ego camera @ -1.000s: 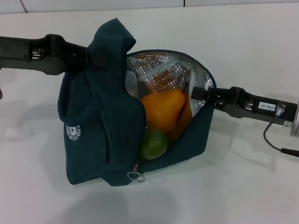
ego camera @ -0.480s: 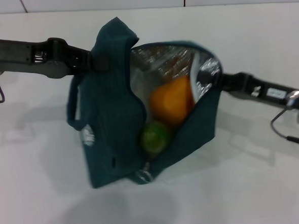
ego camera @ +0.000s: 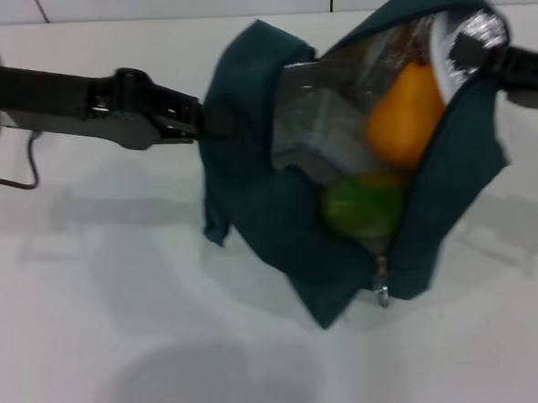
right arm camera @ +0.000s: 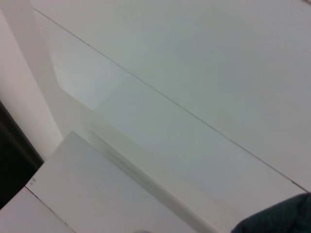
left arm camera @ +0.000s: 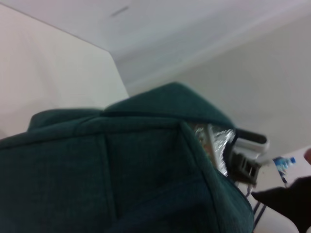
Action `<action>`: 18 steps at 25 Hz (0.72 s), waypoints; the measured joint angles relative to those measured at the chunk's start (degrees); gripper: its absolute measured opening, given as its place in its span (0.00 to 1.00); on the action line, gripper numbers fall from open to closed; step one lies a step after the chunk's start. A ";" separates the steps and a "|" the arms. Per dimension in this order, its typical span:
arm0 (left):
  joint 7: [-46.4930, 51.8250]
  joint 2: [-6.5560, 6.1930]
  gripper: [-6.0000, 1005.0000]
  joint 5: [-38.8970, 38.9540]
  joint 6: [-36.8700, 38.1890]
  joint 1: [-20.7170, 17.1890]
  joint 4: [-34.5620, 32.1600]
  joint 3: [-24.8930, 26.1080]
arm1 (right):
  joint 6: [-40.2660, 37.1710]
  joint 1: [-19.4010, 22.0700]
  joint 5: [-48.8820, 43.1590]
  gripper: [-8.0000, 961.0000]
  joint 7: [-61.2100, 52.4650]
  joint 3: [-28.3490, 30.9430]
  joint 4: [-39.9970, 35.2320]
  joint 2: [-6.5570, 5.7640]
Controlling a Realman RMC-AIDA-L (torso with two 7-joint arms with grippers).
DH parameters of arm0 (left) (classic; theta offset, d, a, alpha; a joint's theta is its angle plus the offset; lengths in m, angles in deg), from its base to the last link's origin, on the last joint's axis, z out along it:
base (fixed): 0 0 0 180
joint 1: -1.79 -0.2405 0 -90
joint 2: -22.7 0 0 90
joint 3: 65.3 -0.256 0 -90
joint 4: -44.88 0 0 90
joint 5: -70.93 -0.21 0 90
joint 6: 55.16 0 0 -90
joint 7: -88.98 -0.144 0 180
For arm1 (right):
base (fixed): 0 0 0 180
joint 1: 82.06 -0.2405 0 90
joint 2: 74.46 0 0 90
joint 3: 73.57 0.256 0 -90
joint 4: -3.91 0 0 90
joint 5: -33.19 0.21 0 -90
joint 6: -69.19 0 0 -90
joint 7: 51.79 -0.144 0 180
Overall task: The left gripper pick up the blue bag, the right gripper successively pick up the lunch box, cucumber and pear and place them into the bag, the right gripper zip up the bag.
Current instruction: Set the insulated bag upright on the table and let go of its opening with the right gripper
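Left gripper (ego camera: 211,123) sits at the bag's (ego camera: 258,166) left flank in my head view, its tips buried in a fold of teal fabric; it looks clamped on that fold, with the bag hanging from it and tilted. Right gripper (ego camera: 468,50) reaches in from the right edge at the bag's upper right rim, against the silver lining there. Its fingers are closed on the rim, though the rim and blur partly hide them.

From my seat the bag is gaping open toward the camera. Inside I see the pear (ego camera: 404,115), orange-yellow, high against the lining, and below it the green end of the cucumber (ego camera: 361,205) near the bottom of the opening. To the left of the pear is a pale clear shape with a bluish edge, which I take to be the lunch box (ego camera: 315,139). The zip is undone; its ring pull (ego camera: 381,292) dangles at the low point of the opening, just above the white surface (ego camera: 122,338).

On the left wrist view the bag fills most of the frame, with a sliver of foil lining showing at its edge. On the right wrist view I only catch a corner of teal fabric and pale wall panels (right arm camera: 170,73).
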 joint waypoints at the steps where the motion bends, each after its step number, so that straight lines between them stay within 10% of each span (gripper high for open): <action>1: -0.21 0.40 0.05 -0.52 -0.46 0.13 0.07 -0.19 | -0.52 0.18 -0.04 0.03 -0.30 0.53 -0.34 -0.28; 18: -3.09 4.77 0.05 -10.05 -11.90 -0.06 0.88 -0.41 | 8.17 0.69 -4.14 0.02 0.60 0.81 1.00 -1.65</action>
